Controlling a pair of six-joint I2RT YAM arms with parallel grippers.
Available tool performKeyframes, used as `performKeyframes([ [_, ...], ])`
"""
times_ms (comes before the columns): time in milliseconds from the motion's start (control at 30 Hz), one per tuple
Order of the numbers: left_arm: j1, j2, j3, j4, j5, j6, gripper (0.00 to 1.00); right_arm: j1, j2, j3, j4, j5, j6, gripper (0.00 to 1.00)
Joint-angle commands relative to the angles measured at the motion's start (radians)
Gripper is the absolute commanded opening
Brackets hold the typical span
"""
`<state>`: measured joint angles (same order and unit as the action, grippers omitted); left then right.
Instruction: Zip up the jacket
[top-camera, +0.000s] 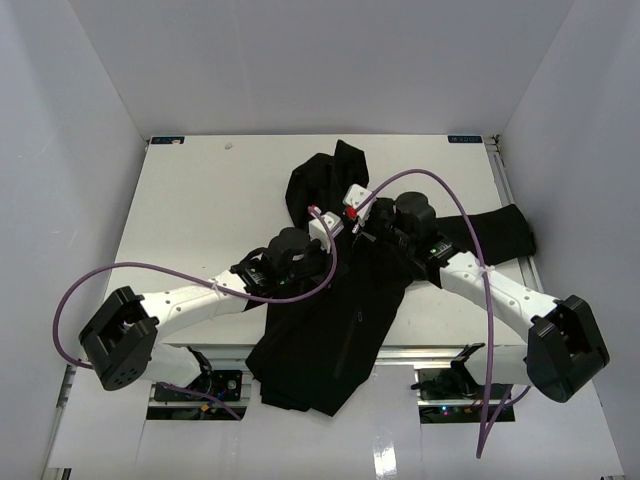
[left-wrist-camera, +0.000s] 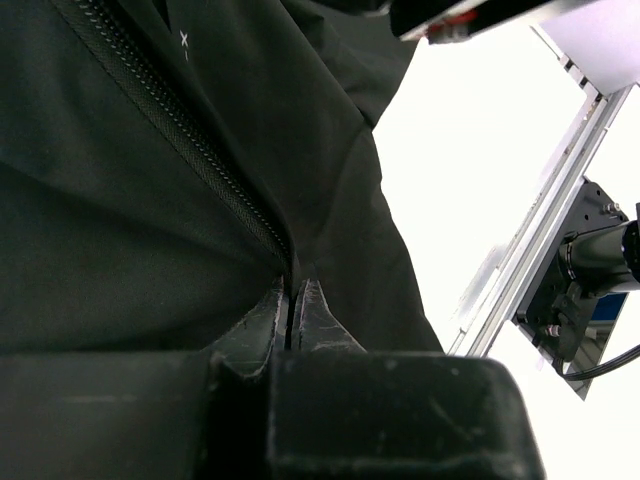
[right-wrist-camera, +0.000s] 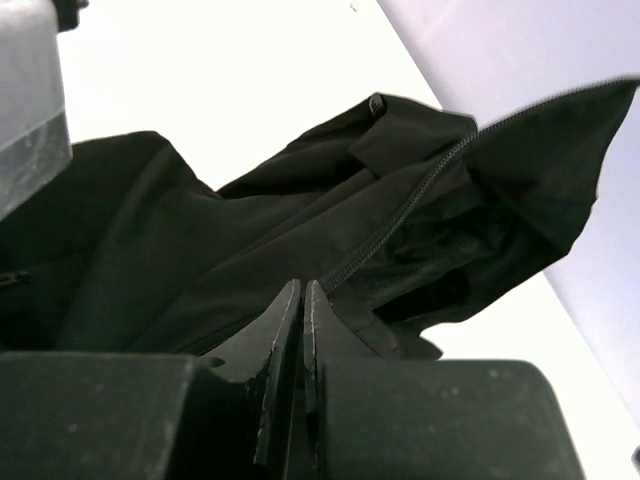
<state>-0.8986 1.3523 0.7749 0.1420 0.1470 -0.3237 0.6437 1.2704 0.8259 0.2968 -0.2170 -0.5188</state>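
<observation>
The black jacket (top-camera: 330, 320) lies crumpled across the middle of the white table, its lower end hanging over the near edge. My left gripper (top-camera: 335, 238) and right gripper (top-camera: 352, 222) meet close together over its upper middle. In the left wrist view the zipper teeth (left-wrist-camera: 190, 140) run down to my left gripper (left-wrist-camera: 292, 292), whose fingers are shut on the jacket's fabric at that seam. In the right wrist view another zipper line (right-wrist-camera: 420, 195) rises from my right gripper (right-wrist-camera: 302, 288), which is shut on the jacket's edge. Beyond it a flap of the jacket (right-wrist-camera: 560, 170) stands lifted.
One sleeve (top-camera: 500, 230) stretches toward the table's right edge. The table (top-camera: 200, 200) is enclosed by white walls at the left, back and right. A metal rail with a mounted device (left-wrist-camera: 570, 270) runs along the table edge. Purple cables loop off both arms.
</observation>
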Motion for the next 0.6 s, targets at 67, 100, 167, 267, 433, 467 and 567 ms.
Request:
performKeyframes([
  [67,-0.011,-0.032,-0.026,-0.065,0.061,-0.005,0.0,-0.013,0.068,0.13,0.071,-0.035,-0.183,0.08],
  [100,-0.012,-0.033,-0.028,-0.069,0.063,-0.004,0.0,-0.015,0.086,0.144,0.072,-0.03,-0.19,0.08],
  [167,-0.014,-0.036,-0.033,-0.078,0.068,-0.002,0.0,-0.02,0.122,0.172,0.078,-0.023,-0.198,0.08],
  [267,-0.024,-0.043,-0.043,-0.091,0.074,-0.003,0.0,-0.035,0.17,0.202,0.12,-0.016,-0.186,0.08],
  [433,-0.037,-0.077,-0.082,-0.12,0.025,-0.026,0.0,-0.065,0.224,0.234,0.219,0.021,-0.127,0.08],
  [467,-0.037,-0.097,-0.098,-0.124,0.015,-0.038,0.0,-0.07,0.241,0.253,0.241,0.044,-0.113,0.08],
  [567,-0.037,-0.149,-0.128,-0.135,-0.006,-0.058,0.0,-0.089,0.276,0.294,0.273,0.067,-0.071,0.08],
])
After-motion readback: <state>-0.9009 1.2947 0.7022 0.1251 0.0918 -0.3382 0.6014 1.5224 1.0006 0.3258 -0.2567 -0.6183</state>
